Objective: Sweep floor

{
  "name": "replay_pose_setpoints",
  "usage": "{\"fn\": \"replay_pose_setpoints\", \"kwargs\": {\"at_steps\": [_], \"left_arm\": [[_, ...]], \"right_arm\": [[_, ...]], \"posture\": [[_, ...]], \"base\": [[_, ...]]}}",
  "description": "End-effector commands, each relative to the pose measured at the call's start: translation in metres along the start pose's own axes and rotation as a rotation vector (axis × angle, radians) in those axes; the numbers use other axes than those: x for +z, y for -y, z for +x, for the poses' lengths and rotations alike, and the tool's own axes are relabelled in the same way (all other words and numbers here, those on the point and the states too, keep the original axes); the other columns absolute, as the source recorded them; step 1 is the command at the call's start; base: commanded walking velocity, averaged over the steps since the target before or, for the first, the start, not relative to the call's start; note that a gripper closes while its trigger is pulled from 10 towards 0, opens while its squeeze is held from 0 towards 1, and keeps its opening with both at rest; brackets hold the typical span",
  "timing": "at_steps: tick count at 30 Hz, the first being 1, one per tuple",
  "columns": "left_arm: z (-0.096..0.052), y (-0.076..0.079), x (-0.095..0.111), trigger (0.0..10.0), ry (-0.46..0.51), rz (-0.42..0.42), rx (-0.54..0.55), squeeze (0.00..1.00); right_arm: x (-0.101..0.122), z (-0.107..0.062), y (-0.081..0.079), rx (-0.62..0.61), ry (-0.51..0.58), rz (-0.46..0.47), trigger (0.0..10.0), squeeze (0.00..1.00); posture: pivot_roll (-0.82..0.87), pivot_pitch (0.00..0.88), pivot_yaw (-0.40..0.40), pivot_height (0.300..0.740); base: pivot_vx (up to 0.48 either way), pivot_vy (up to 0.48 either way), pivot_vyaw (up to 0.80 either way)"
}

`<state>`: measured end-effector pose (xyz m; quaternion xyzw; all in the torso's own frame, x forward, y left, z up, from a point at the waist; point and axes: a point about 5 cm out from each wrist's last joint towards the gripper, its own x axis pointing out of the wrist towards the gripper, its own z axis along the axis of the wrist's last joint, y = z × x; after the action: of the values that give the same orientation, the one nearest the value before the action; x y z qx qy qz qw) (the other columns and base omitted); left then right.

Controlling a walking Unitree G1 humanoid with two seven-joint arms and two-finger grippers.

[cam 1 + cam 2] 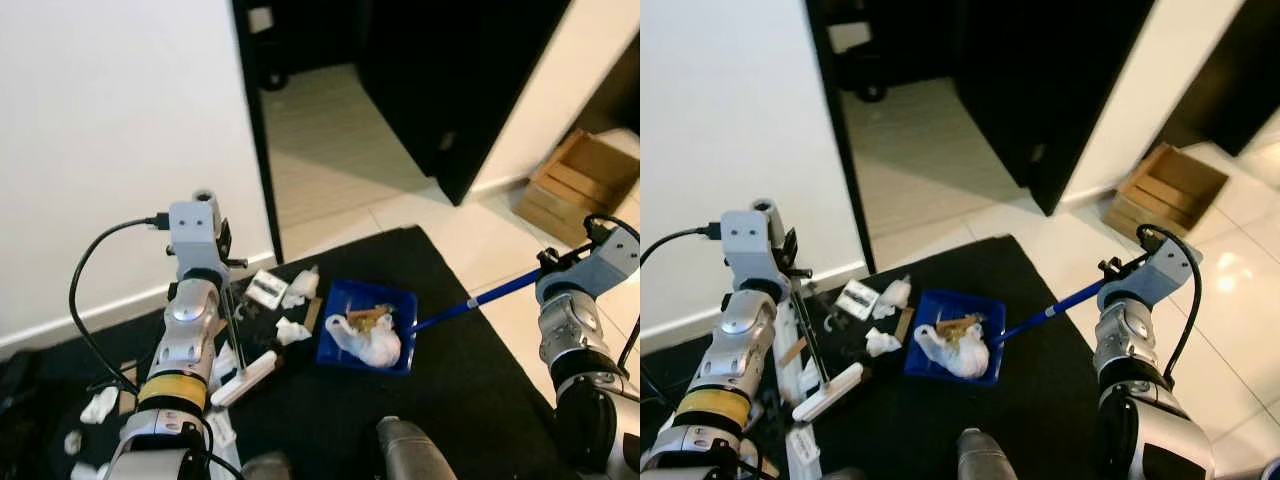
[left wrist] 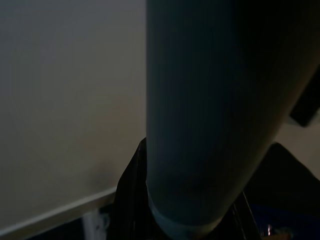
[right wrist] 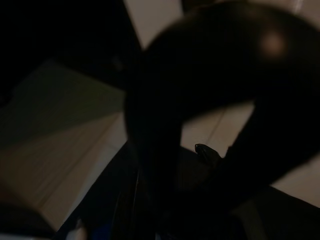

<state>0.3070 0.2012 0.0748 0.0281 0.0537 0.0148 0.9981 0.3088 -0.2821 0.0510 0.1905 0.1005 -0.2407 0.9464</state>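
A blue dustpan (image 1: 368,325) is being rested on a black mat (image 1: 460,380), and crumpled white paper (image 1: 368,343) with a brownish scrap is being carried inside it. Its long blue handle (image 1: 478,298) is being held up toward the right gripper (image 1: 560,262), which appears to be closed around the handle's end, the fingers themselves being visible in front of the silver wrist. In the right wrist view almost everything is being blocked by a dark blurred shape close to the lens, so the grip cannot be confirmed there. A thin dark broom stick (image 1: 232,320) is being held by the left gripper (image 1: 226,262), with the white broom head (image 1: 246,378) lying on the mat just left of the dustpan; whether those fingers are clamped tight cannot be told. The left wrist view is being taken up by a wide grey blurred cylinder very near the camera. More white paper scraps (image 1: 293,330) and a small printed packet (image 1: 266,288) are being left on the mat between broom and dustpan. A cardboard box (image 1: 582,183) is being cut off at the right edge.
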Motion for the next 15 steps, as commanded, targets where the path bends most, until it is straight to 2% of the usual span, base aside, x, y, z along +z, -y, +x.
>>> {"fn": "replay_pose_setpoints", "kwargs": {"at_steps": [1, 15], "left_arm": [[-0.0006, 0.0062, -0.0004, 10.0, 0.006, -0.018, -0.024, 0.00], [-0.0002, 0.0060, -0.0002, 10.0, 0.008, -0.031, -0.032, 0.00]], "right_arm": [[0.0086, 0.0016, 0.0008, -0.001, 0.037, 0.010, 10.0, 0.00], [0.0087, 0.0015, 0.0007, -0.002, 0.039, 0.010, 10.0, 0.00]], "posture": [[0.05, 0.033, -0.034, 0.740], [0.05, 0.033, -0.032, 0.740]], "base": [[0.000, 0.000, -0.80], [0.000, 0.000, -0.80]]}}
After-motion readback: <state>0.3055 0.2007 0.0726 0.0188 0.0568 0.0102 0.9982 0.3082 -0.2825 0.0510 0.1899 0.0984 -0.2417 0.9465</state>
